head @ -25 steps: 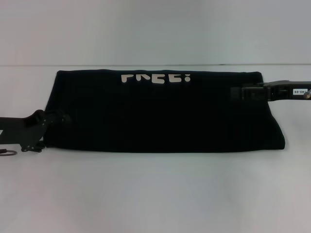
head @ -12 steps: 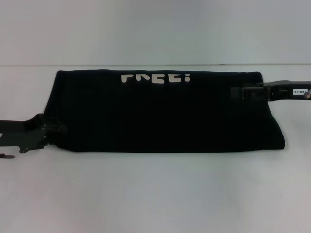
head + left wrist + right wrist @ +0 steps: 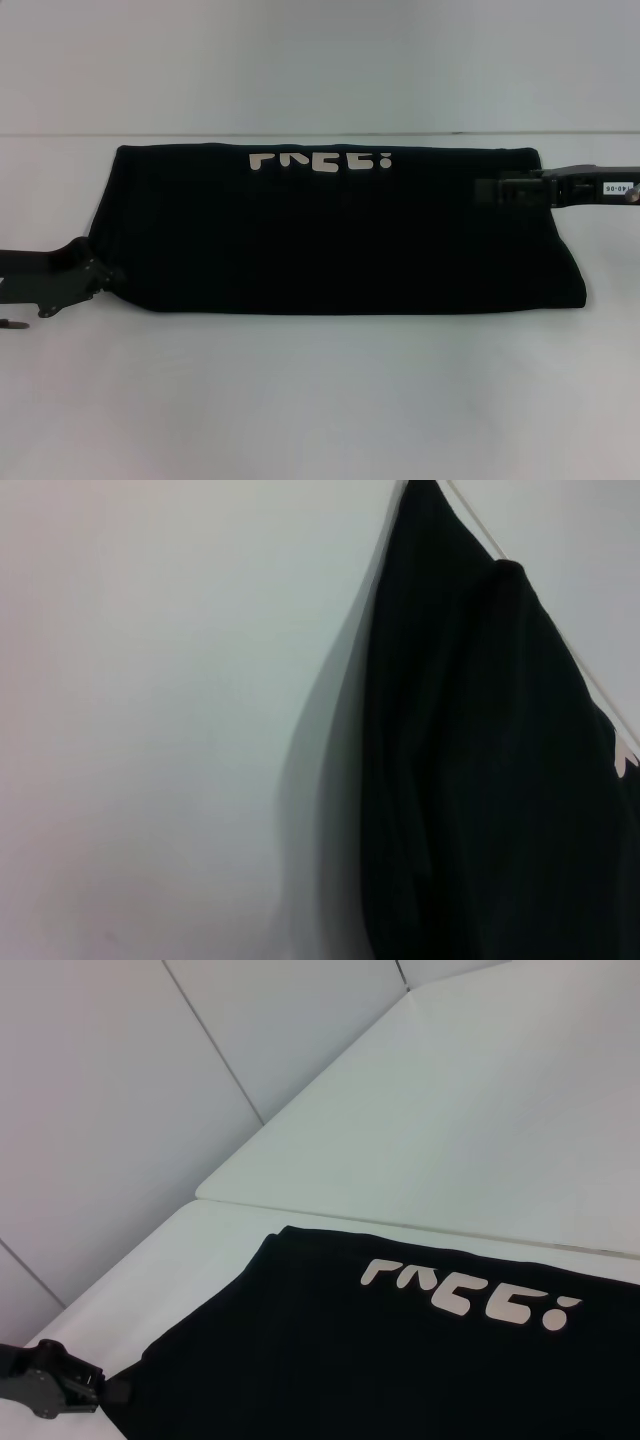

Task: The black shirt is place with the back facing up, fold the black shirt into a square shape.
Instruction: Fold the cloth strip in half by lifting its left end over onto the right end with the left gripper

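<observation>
The head view looks forward and down from above onto the white counter (image 3: 320, 400), far enough off to take in the whole black shirt (image 3: 330, 240) with an arm entering from each side. The left wrist view sits low and close at the shirt's left end, looking along the counter's surface at that end, so dark cloth (image 3: 480, 780) fills much of it. The right wrist view looks from the right end across the shirt, sharing with the head view the white lettering (image 3: 470, 1295) and the left tool (image 3: 95, 1385).
</observation>
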Available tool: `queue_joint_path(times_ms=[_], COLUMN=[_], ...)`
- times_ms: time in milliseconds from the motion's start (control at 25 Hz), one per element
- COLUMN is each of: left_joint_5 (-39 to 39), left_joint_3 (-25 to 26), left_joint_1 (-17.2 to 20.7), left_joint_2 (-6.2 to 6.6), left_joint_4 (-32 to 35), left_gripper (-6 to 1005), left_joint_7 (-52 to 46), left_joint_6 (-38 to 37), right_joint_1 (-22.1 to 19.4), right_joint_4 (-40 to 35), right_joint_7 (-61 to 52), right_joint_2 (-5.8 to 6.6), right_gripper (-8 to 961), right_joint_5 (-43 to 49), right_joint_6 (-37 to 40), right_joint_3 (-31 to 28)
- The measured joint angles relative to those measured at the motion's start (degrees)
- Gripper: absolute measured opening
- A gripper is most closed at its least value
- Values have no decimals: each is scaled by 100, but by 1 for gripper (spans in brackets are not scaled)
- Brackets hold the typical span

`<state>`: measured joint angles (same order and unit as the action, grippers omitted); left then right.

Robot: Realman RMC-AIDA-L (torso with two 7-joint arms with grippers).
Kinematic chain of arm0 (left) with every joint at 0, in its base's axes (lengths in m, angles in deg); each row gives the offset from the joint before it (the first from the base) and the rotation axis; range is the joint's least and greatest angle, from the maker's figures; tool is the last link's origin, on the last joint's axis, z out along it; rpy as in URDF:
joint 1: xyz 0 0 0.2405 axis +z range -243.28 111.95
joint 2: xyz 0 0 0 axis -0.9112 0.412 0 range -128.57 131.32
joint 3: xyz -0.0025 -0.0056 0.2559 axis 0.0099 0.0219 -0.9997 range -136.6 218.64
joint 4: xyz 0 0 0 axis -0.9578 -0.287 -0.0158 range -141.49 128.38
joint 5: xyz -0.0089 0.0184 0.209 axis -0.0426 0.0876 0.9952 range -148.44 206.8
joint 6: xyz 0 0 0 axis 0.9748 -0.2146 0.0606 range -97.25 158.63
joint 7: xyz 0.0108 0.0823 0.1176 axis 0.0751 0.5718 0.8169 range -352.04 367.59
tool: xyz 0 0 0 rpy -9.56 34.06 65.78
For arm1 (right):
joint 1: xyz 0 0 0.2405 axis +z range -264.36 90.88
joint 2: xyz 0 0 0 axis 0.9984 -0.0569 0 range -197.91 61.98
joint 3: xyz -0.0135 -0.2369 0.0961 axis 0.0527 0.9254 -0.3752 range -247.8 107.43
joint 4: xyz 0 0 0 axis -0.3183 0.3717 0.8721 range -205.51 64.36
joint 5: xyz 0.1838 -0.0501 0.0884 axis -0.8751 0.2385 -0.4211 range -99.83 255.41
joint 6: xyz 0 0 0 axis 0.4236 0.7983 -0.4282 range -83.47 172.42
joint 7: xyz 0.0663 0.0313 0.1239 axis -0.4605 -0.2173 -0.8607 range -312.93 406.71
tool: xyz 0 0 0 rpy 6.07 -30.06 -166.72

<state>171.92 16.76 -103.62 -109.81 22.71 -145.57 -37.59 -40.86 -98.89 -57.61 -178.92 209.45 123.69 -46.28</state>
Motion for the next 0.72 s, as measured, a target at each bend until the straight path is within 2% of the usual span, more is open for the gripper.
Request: queue_joint_path(times_ms=[120,320,440,640,720], left_joint_5=[0,-31,-65,-214,-214], left_joint_3=[0,54,132,650,711], left_joint_1=[9,77,128,410,488], left_joint_2=[0,-2,-13,-4,10], left_joint_4=[1,27,60,415,521], left_gripper=[205,39,45,56,61], left_joint_7=[44,310,631,1370,1419], left_joint_6=[0,-31,-77,-560,-630], right_joint_1=[0,0,-27,-61,-62], right_joint_4=[-8,-15,-16,-14,-14], right_joint_7=[0,0,0,-42,-66], right_joint_2=[-2,-8,-18,-30,-32], right_gripper=[681,678,676,677,677], right_joint_5=[0,0,-71,-230,-282], right_joint_6=[-5,-15,-63,-94,-96], right_joint_3=[0,-28,-42,-50,-54])
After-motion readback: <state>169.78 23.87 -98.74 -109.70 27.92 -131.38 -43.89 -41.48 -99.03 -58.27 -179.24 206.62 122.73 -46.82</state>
